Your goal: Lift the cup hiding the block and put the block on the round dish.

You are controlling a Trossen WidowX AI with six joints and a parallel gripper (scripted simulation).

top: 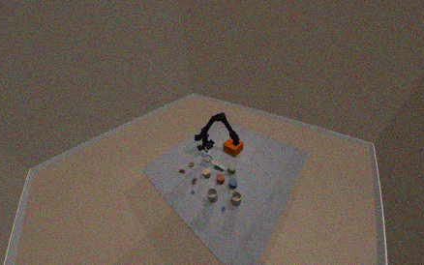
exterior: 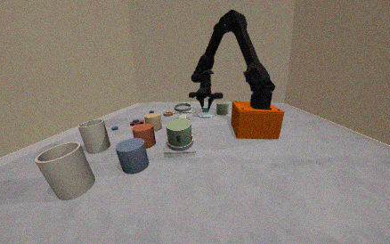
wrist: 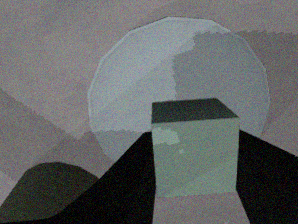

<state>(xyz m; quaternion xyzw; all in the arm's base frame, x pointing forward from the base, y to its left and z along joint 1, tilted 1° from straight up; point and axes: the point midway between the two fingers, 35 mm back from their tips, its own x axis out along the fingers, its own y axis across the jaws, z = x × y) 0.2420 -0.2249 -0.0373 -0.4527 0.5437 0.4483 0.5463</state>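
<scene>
Seen from the exterior camera, with twelve o'clock pointing away from it, a pale blue-grey mat (exterior: 290, 187) covers the middle of the tan tabletop (top: 98, 203). A large beige hollow cylinder (exterior: 65, 170) stands nearest. A second beige hollow cylinder (exterior: 94, 135) stands at one o'clock from it. A solid blue cylinder (exterior: 132, 155) is at four o'clock of that second one, and a terracotta cylinder (exterior: 143, 134) stands just beside the blue one at one o'clock. A cream cylinder (exterior: 153, 121) is at one o'clock again. Around them lie a small blue disc (exterior: 115, 128), a flat red piece (exterior: 136, 122), a small orange disc (exterior: 167, 113) and, farthest away, a thin grey ring (exterior: 183, 107).
</scene>
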